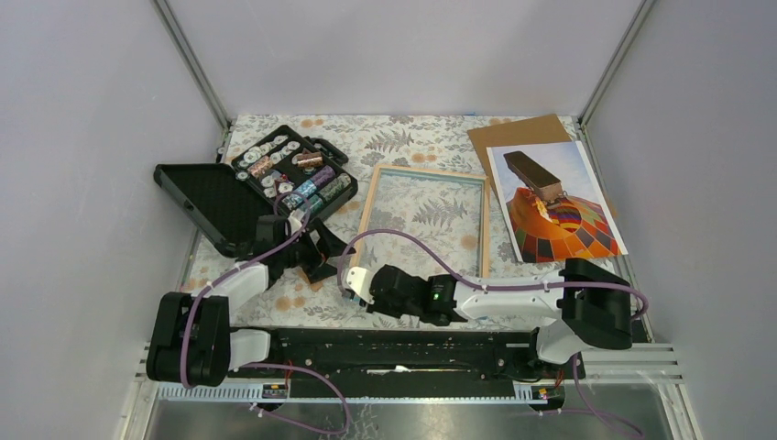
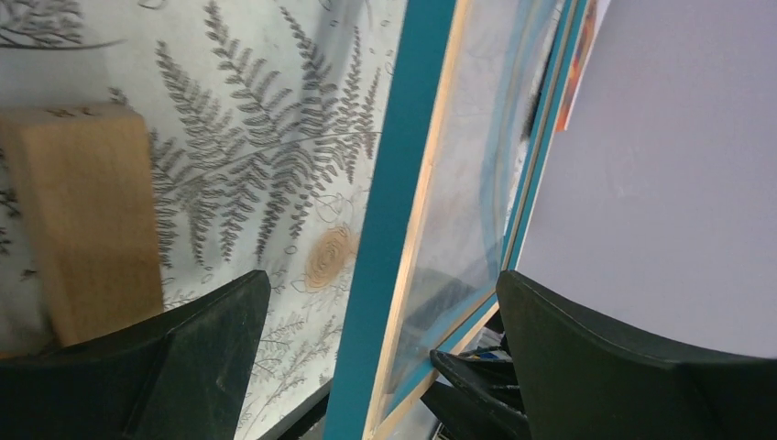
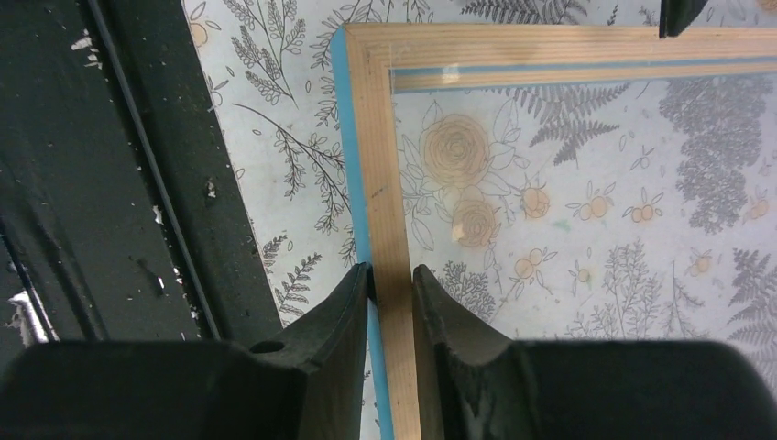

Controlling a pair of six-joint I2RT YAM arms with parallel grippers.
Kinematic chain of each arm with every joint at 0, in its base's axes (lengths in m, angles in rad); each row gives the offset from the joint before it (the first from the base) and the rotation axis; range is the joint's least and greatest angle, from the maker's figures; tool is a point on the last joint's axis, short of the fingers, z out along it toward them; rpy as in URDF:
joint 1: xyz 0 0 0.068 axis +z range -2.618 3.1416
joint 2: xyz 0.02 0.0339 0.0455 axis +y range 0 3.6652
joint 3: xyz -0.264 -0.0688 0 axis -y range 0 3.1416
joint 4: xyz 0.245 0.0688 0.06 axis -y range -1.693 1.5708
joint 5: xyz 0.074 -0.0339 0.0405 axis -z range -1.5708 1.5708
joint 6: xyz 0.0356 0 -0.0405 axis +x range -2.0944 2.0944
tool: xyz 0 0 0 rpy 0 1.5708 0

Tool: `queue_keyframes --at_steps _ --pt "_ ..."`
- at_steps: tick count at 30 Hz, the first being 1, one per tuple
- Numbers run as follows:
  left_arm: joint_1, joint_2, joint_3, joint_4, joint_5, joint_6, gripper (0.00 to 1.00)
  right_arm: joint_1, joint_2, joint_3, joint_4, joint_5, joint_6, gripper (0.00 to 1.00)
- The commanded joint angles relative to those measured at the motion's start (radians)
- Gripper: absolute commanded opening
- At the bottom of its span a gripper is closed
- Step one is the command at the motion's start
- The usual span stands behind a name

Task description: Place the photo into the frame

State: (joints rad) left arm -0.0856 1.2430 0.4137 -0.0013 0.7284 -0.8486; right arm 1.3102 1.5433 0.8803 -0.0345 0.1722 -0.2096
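The frame [image 1: 371,206] lies mid-table with its light wood back up and the blue rim underneath. My right gripper [image 3: 391,282] is shut on the frame's wood rim [image 3: 377,174] close to a corner; in the top view the right gripper [image 1: 360,277] sits at the frame's near-left corner. My left gripper [image 2: 382,275] is open, and the frame's blue rim [image 2: 396,192] passes between its fingers without clear contact; in the top view the left gripper [image 1: 321,249] is at the frame's left side. The photo [image 1: 559,206], hot-air balloon side up, lies at the right, apart from both grippers.
A plain brown backing board [image 1: 518,135] lies under the photo's far end. An open black case [image 1: 293,172] of small parts stands at the far left, its lid [image 1: 211,206] flat beside it. A tan wood block [image 2: 82,220] lies left of the left gripper. Walls close in both sides.
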Motion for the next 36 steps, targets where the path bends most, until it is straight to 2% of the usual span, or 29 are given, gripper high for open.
queue_keyframes --at_steps 1,6,11,13,17,23,28,29,30,31,34,36 --pt "-0.009 -0.068 -0.042 0.19 0.068 -0.115 0.99 0.002 -0.055 0.018 0.061 0.01 -0.036 0.0" --pt "-0.027 -0.077 -0.102 0.32 0.122 -0.21 0.99 -0.017 -0.083 0.008 0.077 -0.009 -0.027 0.0" --pt "-0.075 0.003 -0.11 0.417 0.133 -0.24 0.99 -0.033 -0.115 -0.012 0.102 -0.039 -0.008 0.0" --pt "-0.089 0.044 -0.117 0.509 0.147 -0.287 0.99 -0.038 -0.122 -0.018 0.109 -0.045 -0.002 0.0" --pt "-0.109 0.156 -0.124 0.799 0.193 -0.434 0.97 -0.045 -0.125 -0.032 0.127 -0.06 0.009 0.0" --pt "-0.159 0.342 -0.144 1.215 0.222 -0.654 0.83 -0.049 -0.117 -0.039 0.156 -0.069 0.025 0.0" --pt "-0.17 0.525 -0.192 1.594 0.218 -0.844 0.56 -0.062 -0.117 -0.049 0.185 -0.061 0.074 0.04" --pt "-0.171 0.544 -0.193 1.601 0.219 -0.848 0.52 -0.064 -0.115 -0.05 0.185 -0.055 0.088 0.07" --pt "-0.171 0.552 -0.197 1.601 0.214 -0.841 0.48 -0.067 -0.115 -0.054 0.186 -0.049 0.103 0.14" --pt "-0.17 0.55 -0.201 1.6 0.209 -0.832 0.45 -0.07 -0.116 -0.055 0.185 -0.042 0.122 0.24" --pt "-0.167 0.533 -0.201 1.594 0.201 -0.822 0.43 -0.077 -0.131 -0.056 0.156 -0.012 0.196 0.66" --pt "-0.162 0.524 -0.192 1.571 0.202 -0.811 0.42 -0.085 -0.153 -0.037 0.094 0.024 0.278 0.85"
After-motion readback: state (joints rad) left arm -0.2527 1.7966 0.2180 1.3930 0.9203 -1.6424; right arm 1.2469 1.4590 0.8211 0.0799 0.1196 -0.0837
